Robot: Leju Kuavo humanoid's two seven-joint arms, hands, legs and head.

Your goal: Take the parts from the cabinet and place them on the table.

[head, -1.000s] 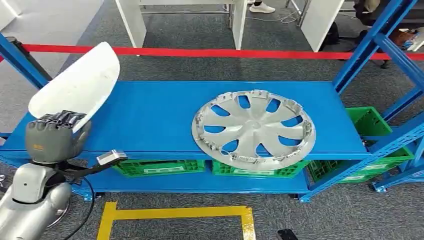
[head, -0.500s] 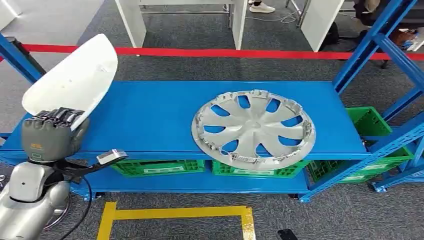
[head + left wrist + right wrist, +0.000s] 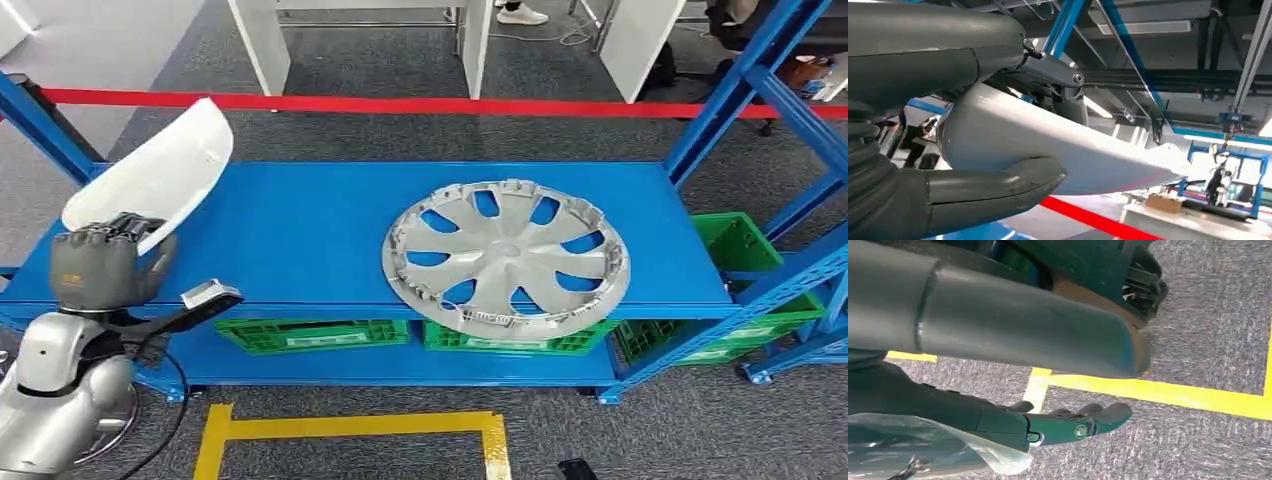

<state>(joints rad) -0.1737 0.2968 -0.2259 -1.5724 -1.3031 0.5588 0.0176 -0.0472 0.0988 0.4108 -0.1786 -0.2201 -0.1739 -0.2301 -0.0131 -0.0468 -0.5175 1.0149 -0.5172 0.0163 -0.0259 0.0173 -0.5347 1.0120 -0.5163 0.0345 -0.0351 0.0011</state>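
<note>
We are lowering our left hand at the blue shelf's left end, fingers wrapping the white curved part; right hand is hanging over carpet, fingers extended, holding nothing; silver wheel cover is lying on the shelf.

Head view looks down over the blue shelf. Left wrist view sits close behind the left hand, sharing its white part. Right wrist view faces floor.

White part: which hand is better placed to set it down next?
Left. The left hand already holds the white part above the blue shelf; the right hand hangs over the floor, holding nothing.
</note>
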